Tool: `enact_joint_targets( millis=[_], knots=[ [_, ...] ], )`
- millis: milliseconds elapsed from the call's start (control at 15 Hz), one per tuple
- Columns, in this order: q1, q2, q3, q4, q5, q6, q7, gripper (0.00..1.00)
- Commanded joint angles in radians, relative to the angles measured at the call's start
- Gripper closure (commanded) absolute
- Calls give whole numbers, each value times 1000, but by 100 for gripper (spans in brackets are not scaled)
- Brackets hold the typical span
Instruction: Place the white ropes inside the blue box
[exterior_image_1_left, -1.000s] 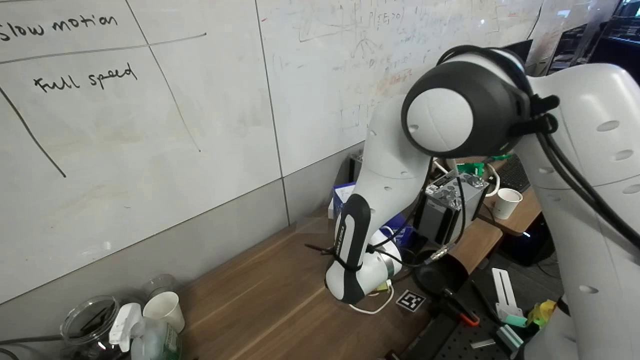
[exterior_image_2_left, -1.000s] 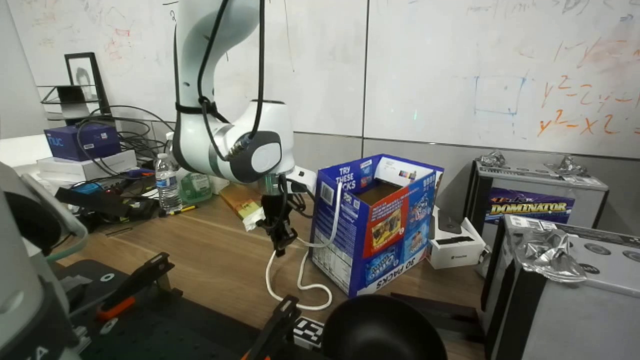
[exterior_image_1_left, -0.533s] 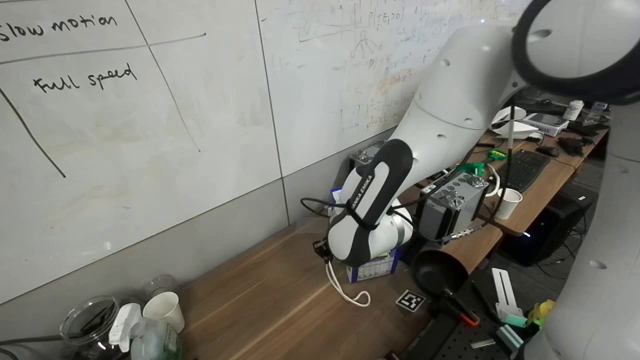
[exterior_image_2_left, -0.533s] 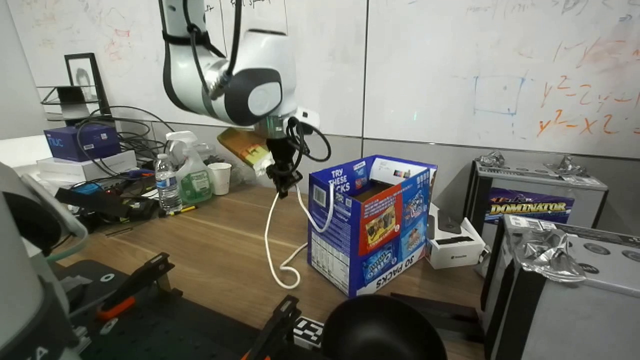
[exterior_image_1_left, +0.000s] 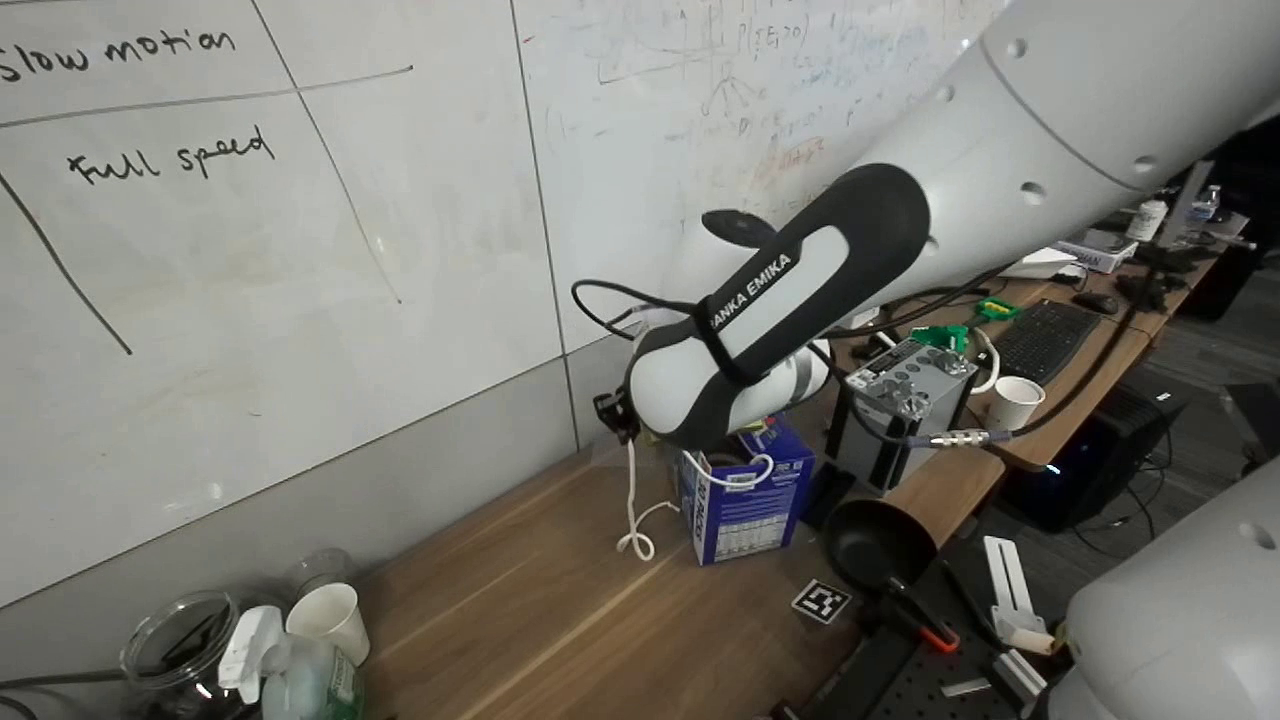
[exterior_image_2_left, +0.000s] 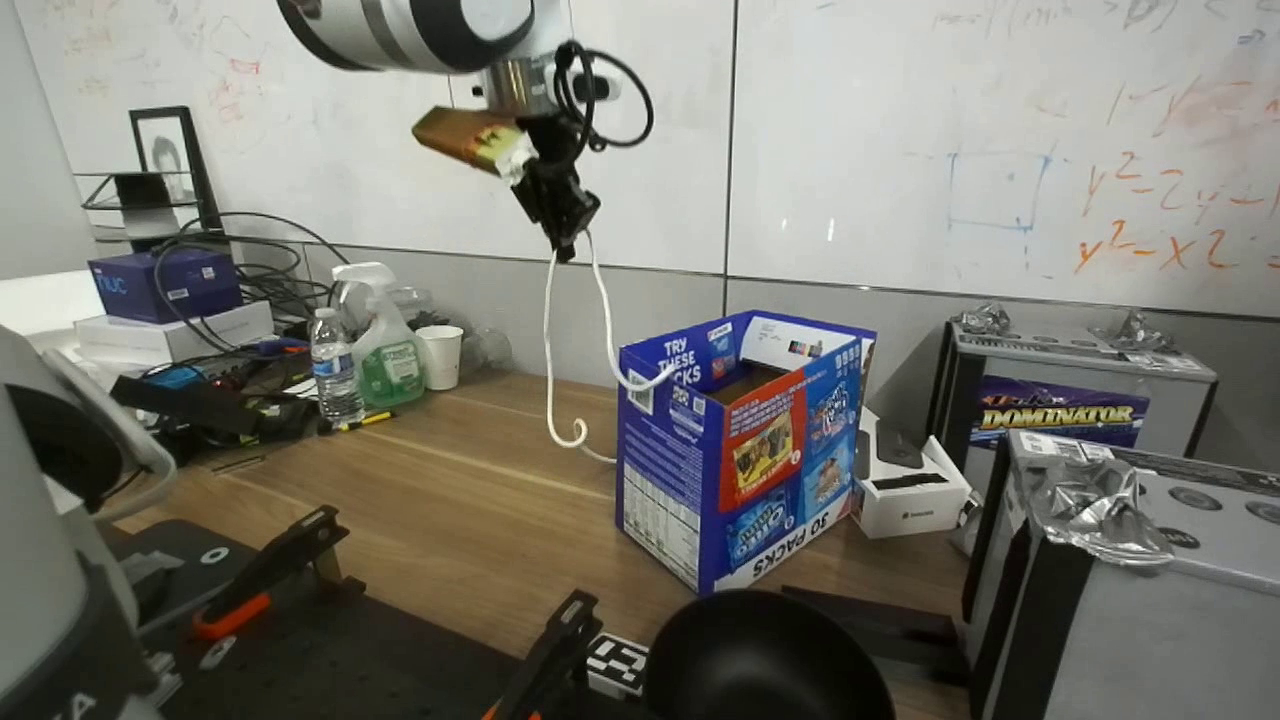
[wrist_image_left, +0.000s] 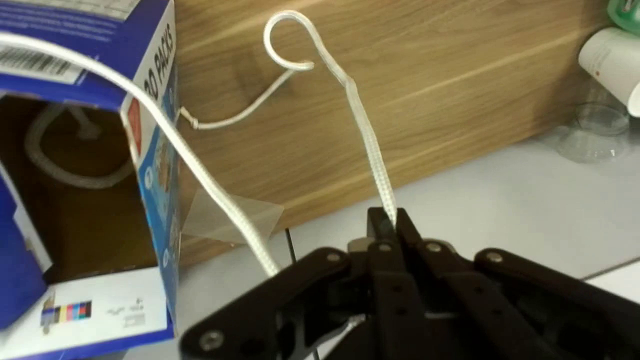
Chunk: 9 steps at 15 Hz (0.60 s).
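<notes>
In an exterior view, the box (exterior_image_2_left: 665, 470) stands on the bench (exterior_image_2_left: 430, 490), pan (exterior_image_2_left: 765, 660) before it, cup (exterior_image_2_left: 440, 357) back left; ropes (wrist_image_left: 371, 142) are partly in the box, partly below the end effector (exterior_image_2_left: 566, 246).

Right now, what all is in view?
table: one, brown, centre
whiteboard panels: several, white, behind table
large box: one, mostly blue, on table
rope: count unclear, white, in gripper and inside large box
small boxes: at least three, blue or white, scattered
pan: one, black, near large box
cases: two, grey, near pan
bottles: at least two, clear and green, on table
cups: at least two, white, far apart
clutter: uncounted, mixed colours, around edges
arm: one, mostly white, over table
gripper: one, black, midair, shut on rope
</notes>
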<state>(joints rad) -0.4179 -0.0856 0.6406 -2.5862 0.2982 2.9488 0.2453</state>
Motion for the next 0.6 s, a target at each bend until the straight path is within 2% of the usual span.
enact_joint_targets(
  millis=[0, 133, 200, 533],
  knots=[
    [2, -256, -29, -9, -47, -129, 115, 98],
    [-43, -378, -13, 12, -92, -208, 202, 98],
    [32, -419, -113, 20, -202, -244, 303, 98],
    [-11, -622, -146, 165, -440, -547, 564, 98]
  ],
)
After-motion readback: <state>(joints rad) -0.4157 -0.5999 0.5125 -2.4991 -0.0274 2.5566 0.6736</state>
